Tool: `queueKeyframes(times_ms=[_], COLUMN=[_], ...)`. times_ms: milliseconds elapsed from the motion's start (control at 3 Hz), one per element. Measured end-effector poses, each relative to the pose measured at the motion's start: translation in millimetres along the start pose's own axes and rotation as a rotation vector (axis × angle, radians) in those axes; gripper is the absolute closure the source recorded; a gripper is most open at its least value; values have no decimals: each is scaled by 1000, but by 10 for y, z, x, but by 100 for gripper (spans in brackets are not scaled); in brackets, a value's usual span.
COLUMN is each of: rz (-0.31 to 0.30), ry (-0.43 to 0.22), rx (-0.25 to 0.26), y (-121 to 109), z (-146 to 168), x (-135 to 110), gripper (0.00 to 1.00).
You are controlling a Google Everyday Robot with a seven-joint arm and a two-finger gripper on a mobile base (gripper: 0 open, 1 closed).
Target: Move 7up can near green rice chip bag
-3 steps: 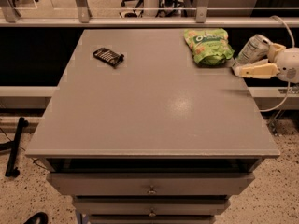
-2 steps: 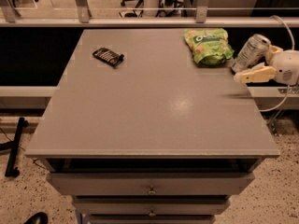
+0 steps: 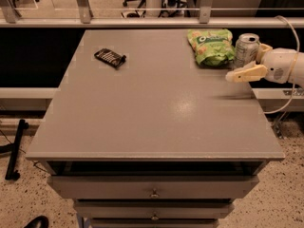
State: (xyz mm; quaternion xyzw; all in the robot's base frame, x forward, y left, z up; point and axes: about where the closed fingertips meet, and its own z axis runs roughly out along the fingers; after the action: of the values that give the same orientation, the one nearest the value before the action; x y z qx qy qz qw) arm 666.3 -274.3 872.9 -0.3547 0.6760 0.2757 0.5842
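The can (image 3: 247,48) is sitting upright just right of the bag (image 3: 211,45), almost touching it, at the far right edge of the table (image 3: 142,118). The gripper (image 3: 253,61) is reaching in from the bag's right, its jaws wide open at the can. A dark object (image 3: 110,57) is lying well left of the bag.

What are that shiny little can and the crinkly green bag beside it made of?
The silver-and-white 7up can looks like thin aluminium: metallic sheen, silvery top. The crinkled green rice chip bag seems glossy plastic film, creased and shiny. The cream gripper, at the can, looks like matte plastic.
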Motion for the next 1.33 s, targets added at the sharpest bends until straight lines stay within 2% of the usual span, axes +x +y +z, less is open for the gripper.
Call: queueKeyframes(times_ms=[667, 1333], rz=[-15, 26], ry=[-26, -1], rx=[-39, 10], y=[166, 225], z=[134, -65], x=[-158, 36], gripper=[0, 0])
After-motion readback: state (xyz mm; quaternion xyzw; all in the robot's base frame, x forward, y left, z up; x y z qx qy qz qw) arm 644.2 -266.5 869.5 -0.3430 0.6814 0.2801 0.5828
